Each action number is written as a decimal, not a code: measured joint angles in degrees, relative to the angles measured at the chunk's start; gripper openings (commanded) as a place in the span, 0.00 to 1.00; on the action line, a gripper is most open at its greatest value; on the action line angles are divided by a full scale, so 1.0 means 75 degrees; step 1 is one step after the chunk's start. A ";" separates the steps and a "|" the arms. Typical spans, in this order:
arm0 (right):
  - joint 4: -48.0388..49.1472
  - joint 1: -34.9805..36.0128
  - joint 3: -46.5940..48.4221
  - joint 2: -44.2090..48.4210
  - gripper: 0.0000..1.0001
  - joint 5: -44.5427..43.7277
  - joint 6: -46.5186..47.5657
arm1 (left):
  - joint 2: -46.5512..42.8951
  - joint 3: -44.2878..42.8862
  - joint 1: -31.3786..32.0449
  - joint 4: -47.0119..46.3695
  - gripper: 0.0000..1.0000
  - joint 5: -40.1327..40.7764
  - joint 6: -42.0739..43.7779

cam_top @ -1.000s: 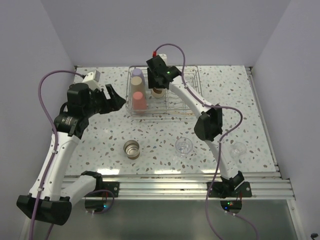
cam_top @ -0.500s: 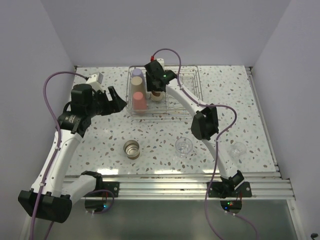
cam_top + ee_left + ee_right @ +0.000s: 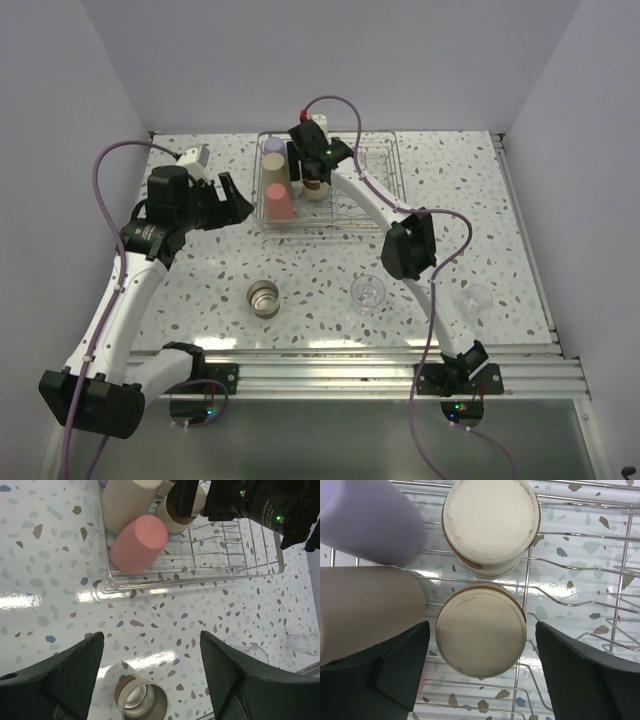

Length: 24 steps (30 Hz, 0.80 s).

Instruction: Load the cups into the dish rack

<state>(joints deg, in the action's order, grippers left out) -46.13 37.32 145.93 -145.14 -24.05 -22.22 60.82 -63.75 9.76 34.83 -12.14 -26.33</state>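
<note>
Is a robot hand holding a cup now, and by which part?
No, nothing is held. The right gripper is open around a cream cup in the rack, fingers clear of its sides. The left gripper is open over the table.

A glossy white tabletop [image 3: 200, 270] flecked with grey, brown and blue chips (terrazzo in look) is boxed in on three sides by plain pale lavender-grey walls [image 3: 330, 60]. A ribbed aluminium rail [image 3: 340, 372] runs along its near edge, and patches of glare [image 3: 20, 600] lie on the surface.

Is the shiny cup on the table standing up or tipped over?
Upright. The metal cup stands on the table with its round mouth facing up; the top and left wrist views both look down inside it.
</note>
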 measured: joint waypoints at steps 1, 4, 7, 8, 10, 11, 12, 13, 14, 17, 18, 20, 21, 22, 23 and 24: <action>0.0017 0.0000 0.0000 0.0000 0.93 0.0003 0.0023 | 0.0026 0.0000 0.0000 0.0000 0.80 0.0000 0.0000; 0.0044 0.0000 0.0000 0.0000 0.98 0.0009 0.0029 | 0.0096 -0.0009 0.0000 0.0006 0.80 0.0000 -0.0003; 0.0047 0.0000 0.0012 0.0000 0.98 0.0023 0.0026 | 0.0140 -0.0052 0.0000 0.0012 0.80 0.0000 -0.0006; 0.0047 0.0000 0.0015 0.0000 0.98 0.0029 0.0026 | 0.0143 -0.0067 0.0000 0.0012 0.80 -0.0003 -0.0006; 0.0038 0.0000 0.0015 0.0003 0.98 0.0082 0.0009 | 0.0143 -0.0108 0.0000 0.0041 0.79 -0.0003 -0.0006; 0.0038 0.0000 0.0015 0.0003 0.98 0.0125 -0.0017 | 0.0143 -0.0146 0.0000 0.0070 0.78 -0.0003 -0.0006; 0.0032 0.0000 0.0015 0.0006 0.98 0.0152 -0.0052 | 0.0143 -0.0192 0.0000 0.0108 0.78 -0.0006 -0.0006; 0.0017 0.0000 0.0012 0.0020 0.98 0.0178 -0.0099 | 0.0143 -0.0248 0.0000 0.0128 0.77 -0.0006 -0.0003; -0.0023 0.0000 0.0006 0.0055 0.98 0.0227 -0.0143 | 0.0143 -0.0312 0.0000 0.0146 0.77 -0.0006 -0.0003; -0.0087 0.0000 -0.0134 0.0318 0.98 0.0420 -0.0300 | 0.0140 -0.0481 0.0000 0.0280 0.72 -0.0108 0.0093; -0.0131 0.0000 -0.0216 0.0507 0.98 0.0527 -0.0382 | 0.0149 -0.0533 0.0006 0.0385 0.72 -0.0189 0.0157; -0.0143 0.0003 -0.0367 0.0898 0.98 0.0615 -0.0507 | 0.0163 -0.0609 0.0099 0.0621 0.72 -0.0268 0.0289; -0.0140 0.0003 -0.0522 0.1183 0.98 0.0679 -0.0560 | 0.0178 -0.0624 0.0239 0.0729 0.72 -0.0262 0.0338; -0.0140 0.0003 -0.0676 0.1495 0.98 0.0720 -0.0606 | 0.0192 -0.0629 0.0431 0.0848 0.71 -0.0233 0.0396; -0.0131 0.0009 -0.0833 0.1845 0.98 0.0740 -0.0644 | 0.0216 -0.0641 0.0705 0.0982 0.70 -0.0210 0.0411; -0.0119 0.0009 -0.1011 0.2212 0.98 0.0743 -0.0664 | 0.0254 -0.0647 0.1026 0.1087 0.69 -0.0175 0.0423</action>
<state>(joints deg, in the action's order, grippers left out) -47.03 37.39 138.34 -128.55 -18.48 -27.20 62.72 -68.60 17.45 42.98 -13.45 -23.16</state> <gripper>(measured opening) 0.983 0.710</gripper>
